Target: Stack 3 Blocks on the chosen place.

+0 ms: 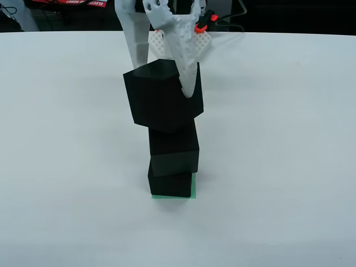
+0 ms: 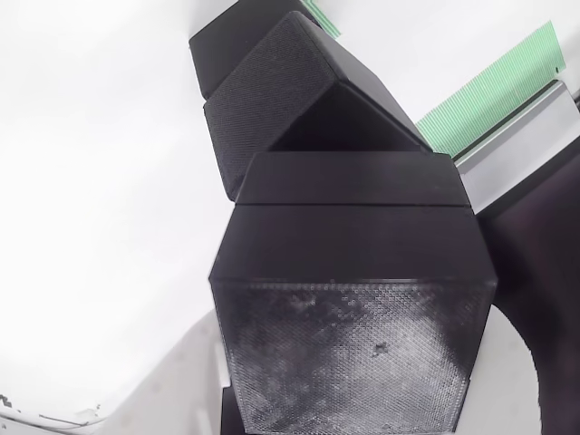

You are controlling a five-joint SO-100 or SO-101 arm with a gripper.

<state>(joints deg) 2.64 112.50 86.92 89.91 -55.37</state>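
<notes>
- White bench [image 1: 67, 139].
- Two blocks [image 1: 172, 164] stand on the green patch [image 1: 193, 188].
- Fingers [image 1: 164, 72] are clamped on the top block [image 1: 161, 97], tilted toward 7 o'clock.
- Risk: released crooked, it could slide off and topple the stack.

Seen from the view riding on the hand, a black cube [image 2: 349, 349] looms large. Two more cubes [image 2: 272, 118] are stacked beneath it, above the white counter [image 2: 91, 181].

Desk [image 1: 67, 139] open left, right and in front of the stack in the front view, only obstacle is the three-cube column on the green patch [image 1: 193, 188], top cube [image 1: 158, 97] tilted between the white fingers [image 1: 189, 83], arm base clutter [image 1: 203, 33] behind.
</notes>
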